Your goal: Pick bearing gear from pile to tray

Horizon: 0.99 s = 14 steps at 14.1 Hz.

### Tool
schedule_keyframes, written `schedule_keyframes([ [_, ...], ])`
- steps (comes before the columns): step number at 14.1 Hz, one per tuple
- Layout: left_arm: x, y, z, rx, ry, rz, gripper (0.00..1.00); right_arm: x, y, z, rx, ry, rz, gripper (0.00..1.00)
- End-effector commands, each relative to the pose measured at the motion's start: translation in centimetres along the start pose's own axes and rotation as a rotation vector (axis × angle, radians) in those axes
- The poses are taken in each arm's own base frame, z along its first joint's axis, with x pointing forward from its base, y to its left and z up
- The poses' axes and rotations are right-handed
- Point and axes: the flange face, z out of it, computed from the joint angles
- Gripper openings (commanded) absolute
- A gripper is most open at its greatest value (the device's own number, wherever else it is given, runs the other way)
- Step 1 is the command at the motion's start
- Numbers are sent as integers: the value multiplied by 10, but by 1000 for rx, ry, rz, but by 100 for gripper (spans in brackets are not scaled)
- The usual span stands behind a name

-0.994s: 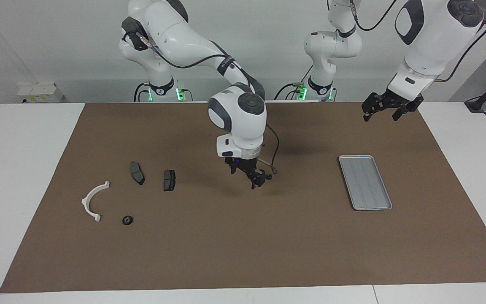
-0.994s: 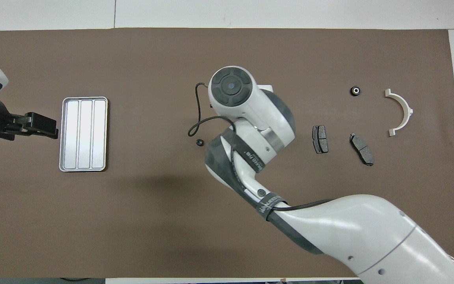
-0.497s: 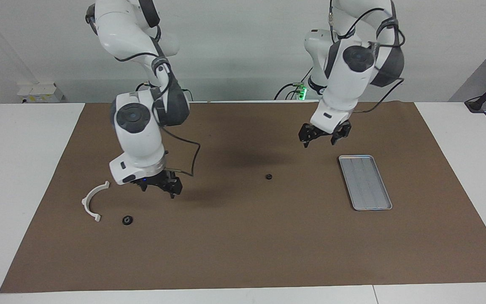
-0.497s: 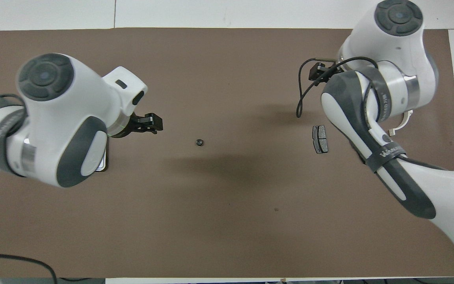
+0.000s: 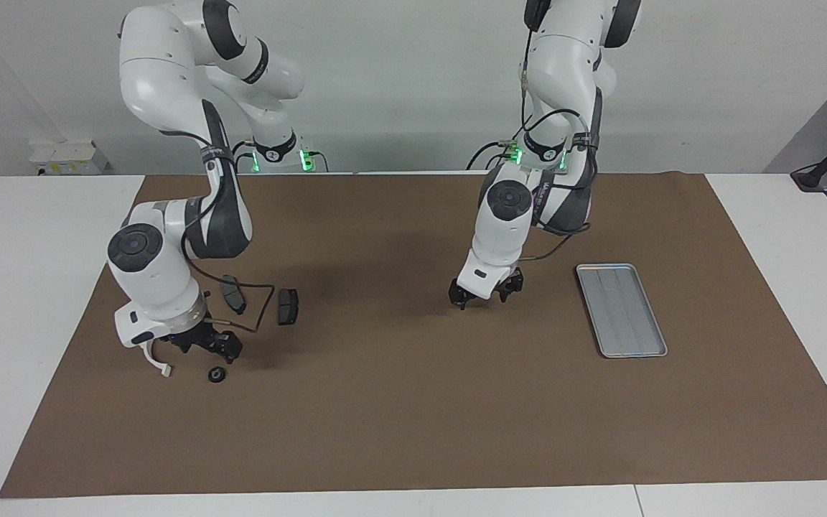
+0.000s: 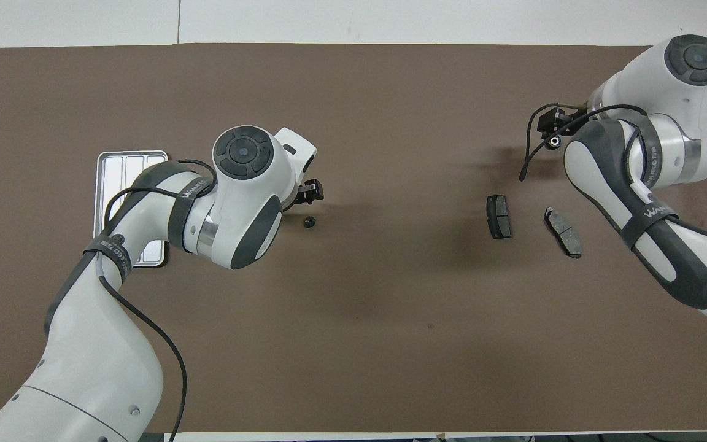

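Observation:
One small black round bearing gear (image 6: 309,222) lies alone mid-table, and my left gripper (image 5: 484,295) (image 6: 312,193) hangs open just above it with nothing held. A second black round gear (image 5: 217,374) (image 6: 553,141) lies in the pile at the right arm's end. My right gripper (image 5: 209,345) (image 6: 548,119) is low beside it, open and holding nothing. The silver ribbed tray (image 5: 622,309) (image 6: 121,164) sits toward the left arm's end with nothing on it; the left arm partly covers it in the overhead view.
Two dark grey brake pads (image 5: 233,293) (image 5: 287,306) lie nearer to the robots than the pile's gear. The right arm mostly hides the white curved bracket (image 5: 157,363). A brown mat (image 5: 413,416) covers the table.
My right arm has swung from mid-table, where it left one gear, back to the pile. My left arm has come from beside the tray and lowered over that mid-table gear.

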Motion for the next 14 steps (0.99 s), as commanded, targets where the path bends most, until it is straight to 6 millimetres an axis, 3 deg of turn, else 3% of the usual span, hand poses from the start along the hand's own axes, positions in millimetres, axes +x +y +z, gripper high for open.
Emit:
schedule_keyframes([
  [1,-4,9,3,-12,20,-40,100,4,-3,24,22,16,39,100],
  [6,-26,25,13,-51,-9,-43,100,8,-8,55,54,37,84,99],
  [8,-35,25,24,-81,14,-47,100,8,-8,55,54,37,85,90],
  [9,-42,26,30,-80,14,-38,100,8,-8,55,54,37,85,77],
  [13,-48,22,36,-72,8,-32,96,7,-7,56,52,28,87,0],
  [14,-49,21,37,-70,5,-33,84,7,-6,57,51,24,86,0],
])
